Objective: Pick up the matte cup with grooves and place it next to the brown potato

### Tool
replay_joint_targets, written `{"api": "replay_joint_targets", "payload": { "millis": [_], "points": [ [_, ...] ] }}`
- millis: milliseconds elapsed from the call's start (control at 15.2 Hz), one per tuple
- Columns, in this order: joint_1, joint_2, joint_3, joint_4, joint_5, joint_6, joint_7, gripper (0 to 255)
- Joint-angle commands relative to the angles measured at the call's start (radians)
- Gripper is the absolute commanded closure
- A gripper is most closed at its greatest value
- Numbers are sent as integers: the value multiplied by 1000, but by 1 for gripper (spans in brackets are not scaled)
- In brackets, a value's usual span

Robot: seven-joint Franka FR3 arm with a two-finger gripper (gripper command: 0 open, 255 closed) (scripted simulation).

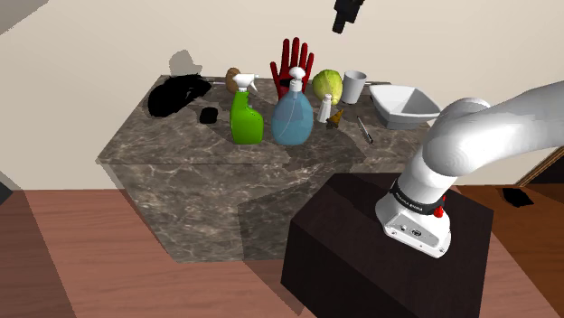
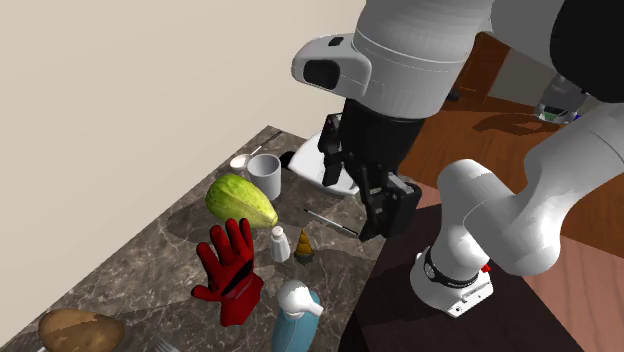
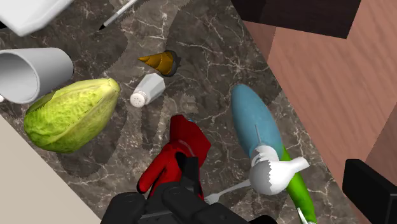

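Shoulder view, items listed near to far. Dark box stand is nearest, off the counter's front corner. White arm rises from it and leaves frame at shoulder view's right. Gripper hangs high above the counter, clear of all items. Open/closed state: cannot tell.

Mid-counter row:
- Green spray bottle and blue spray bottle are upright, just beside each other.
- Past the blue one, toward shoulder view's right: small white shaker, brown cone, then a thin rod-like tool lying flat.
- Small black item lies on the green bottle's other side.

Back edge, from shoulder view's left:
- Large black shape, type cannot be told.
- Brown potato.
- Red glove, upright, digits pointing up.
- Yellow-green vegetable.
- Cup.
- White bowl, at the counter's end on shoulder view's right.

Cup: pale grey-white, upright, mouth up, standing btwn vegetable and bowl, near both. Grooves: cannot tell. Potato is well apart from cup, w/ glove and vegetable btwn them.

Wrist view: glove lies closest to the gripper. Shaker and vegetable come next, and the cup is beyond the vegetable.
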Motion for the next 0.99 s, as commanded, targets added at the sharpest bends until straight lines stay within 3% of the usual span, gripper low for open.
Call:
{"api": "replay_joint_targets", "payload": {
  "millis": [0, 924],
  "points": [
    [0, 0, 0, 0, 0, 0, 0, 0],
    [-105, 135, -221, -187, -146, 314, -187, 0]
  ]
}}
